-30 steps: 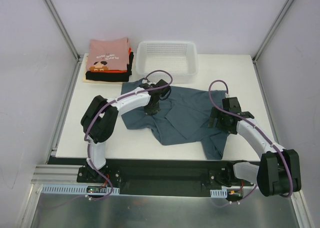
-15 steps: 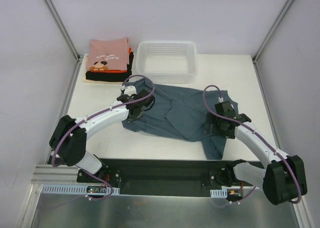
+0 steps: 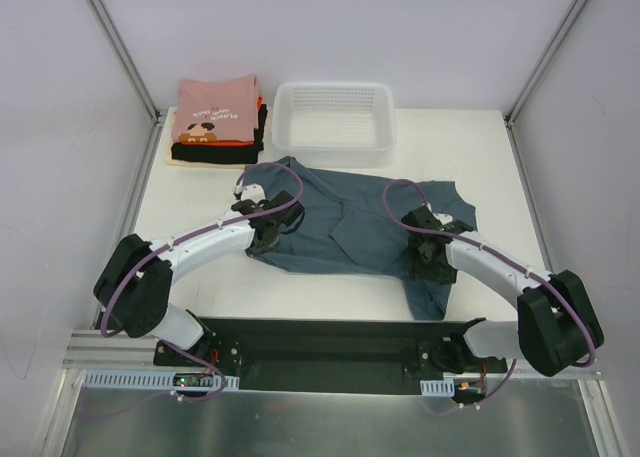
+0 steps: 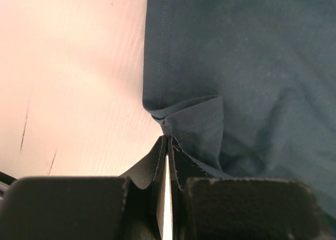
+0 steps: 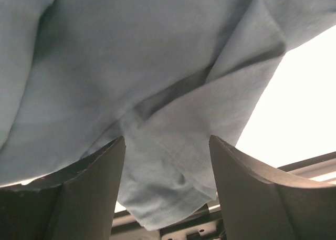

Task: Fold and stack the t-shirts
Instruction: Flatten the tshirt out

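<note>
A slate blue-grey t-shirt [image 3: 350, 222] lies crumpled and partly spread across the middle of the table. My left gripper [image 3: 268, 233] is at its left edge. In the left wrist view that gripper [image 4: 167, 139] is shut, and a puckered fold of the shirt's hem [image 4: 194, 122] runs into its tips. My right gripper [image 3: 427, 262] sits low over the shirt's lower right flap. Its jaws stand open in the right wrist view [image 5: 168, 161], and the flap's hemmed end [image 5: 168, 192] hangs between them. A stack of folded t-shirts [image 3: 215, 122], pink on top, sits at the back left.
A white mesh basket [image 3: 336, 153] stands at the back middle, just behind the shirt's far edge. Bare table [image 3: 200, 192] lies left of the shirt. The arms' black base rail [image 3: 320, 342] runs along the near edge, close under the hanging flap.
My left gripper moved left from the shirt's middle to its left edge, and the shirt's lower bulge drew in. My right gripper shifted left and down over the lower right flap, its jaws narrowing.
</note>
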Robot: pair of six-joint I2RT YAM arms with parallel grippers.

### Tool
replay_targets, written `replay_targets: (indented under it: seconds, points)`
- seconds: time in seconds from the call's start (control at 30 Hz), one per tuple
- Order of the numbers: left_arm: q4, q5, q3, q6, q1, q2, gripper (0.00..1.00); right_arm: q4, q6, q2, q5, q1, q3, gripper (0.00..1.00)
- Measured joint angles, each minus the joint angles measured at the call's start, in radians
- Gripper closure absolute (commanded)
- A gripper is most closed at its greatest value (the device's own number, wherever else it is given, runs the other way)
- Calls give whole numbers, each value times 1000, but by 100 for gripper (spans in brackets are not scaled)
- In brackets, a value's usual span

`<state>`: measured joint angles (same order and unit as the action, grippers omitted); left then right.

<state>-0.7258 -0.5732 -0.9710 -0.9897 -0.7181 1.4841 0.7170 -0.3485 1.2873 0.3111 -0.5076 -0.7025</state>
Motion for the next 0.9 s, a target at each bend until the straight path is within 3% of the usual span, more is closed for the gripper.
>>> replay_targets:
  seconds: [0.37,0.77,0.9]
  points:
    - [6,-5,20,-17,0,-13,100,32,-59,102,98,0,-32,38]
    - [6,-6,21,-18,0,-13,100,58,-81,130,138,0,-49,76]
    - [6,-6,21,-18,0,-13,100,73,-84,98,154,0,-49,99]
